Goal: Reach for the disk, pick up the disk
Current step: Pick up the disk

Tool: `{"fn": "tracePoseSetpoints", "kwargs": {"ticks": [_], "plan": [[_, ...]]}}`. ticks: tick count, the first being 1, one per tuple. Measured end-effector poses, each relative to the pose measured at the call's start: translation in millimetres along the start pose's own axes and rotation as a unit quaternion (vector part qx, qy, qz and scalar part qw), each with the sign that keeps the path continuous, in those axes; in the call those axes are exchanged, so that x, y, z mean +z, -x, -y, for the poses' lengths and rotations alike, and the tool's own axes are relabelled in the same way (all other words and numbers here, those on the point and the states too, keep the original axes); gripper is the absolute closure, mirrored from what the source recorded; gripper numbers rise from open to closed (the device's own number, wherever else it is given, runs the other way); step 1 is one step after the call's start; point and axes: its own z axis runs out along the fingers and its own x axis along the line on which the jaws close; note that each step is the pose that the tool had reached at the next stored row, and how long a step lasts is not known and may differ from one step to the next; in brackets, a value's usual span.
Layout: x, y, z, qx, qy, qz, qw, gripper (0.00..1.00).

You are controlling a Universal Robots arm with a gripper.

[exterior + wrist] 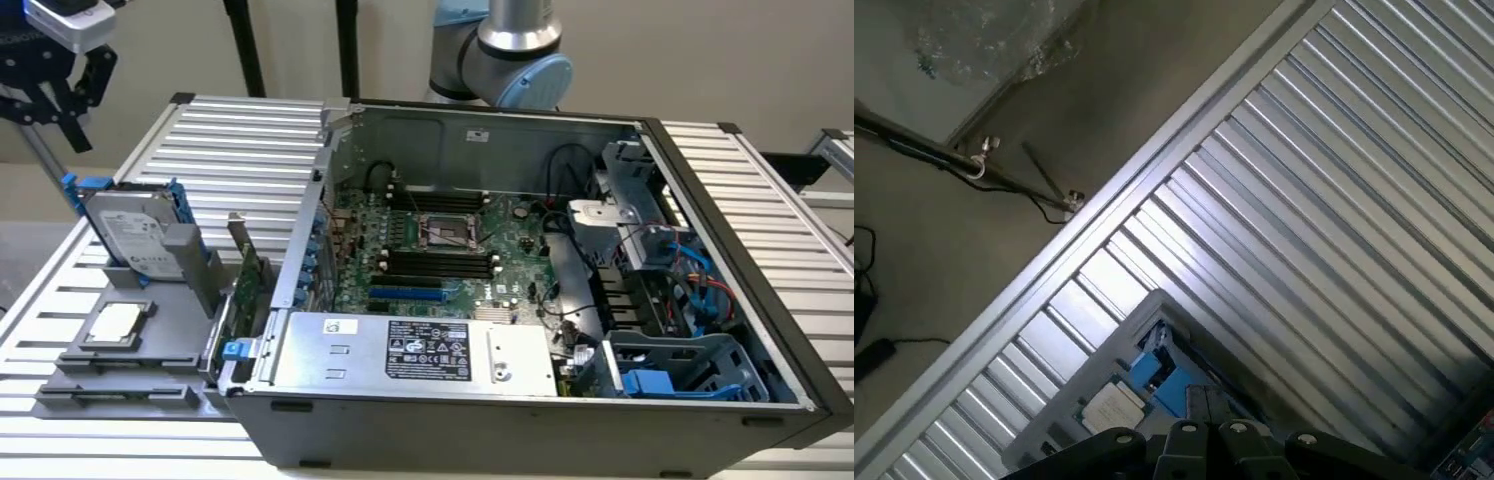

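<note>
Ribbed metal desk (227, 130) carries an open computer case (534, 420). Beside the case, toward the exterior view's left, the disk (134, 235) stands upright in a grey stand (200, 265). Above it, well apart, hang the jaws, closed together and holding nothing.

Open computer case (534, 432) on ribbed metal table (227, 140)
</note>
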Motion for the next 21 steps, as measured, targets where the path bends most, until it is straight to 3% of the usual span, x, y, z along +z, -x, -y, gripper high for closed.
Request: {"fn": "tracePoseSetpoints", "kwargs": {"ticks": [5, 11, 16, 21], "plan": [[-0.1, 0.0, 0.0, -0.046, 0.0001, -0.0018, 0.9989, 0.89], [0.0, 0.0, 0.0, -0.1, 0.0002, -0.0037, 0.995, 0.89], [0.0, 0.0, 0.0, -0.145, 0.0002, -0.0054, 0.9894, 0.89], [0.0, 0.0, 0.0, -0.19, 0.0003, -0.007, 0.9818, 0.89]]}}
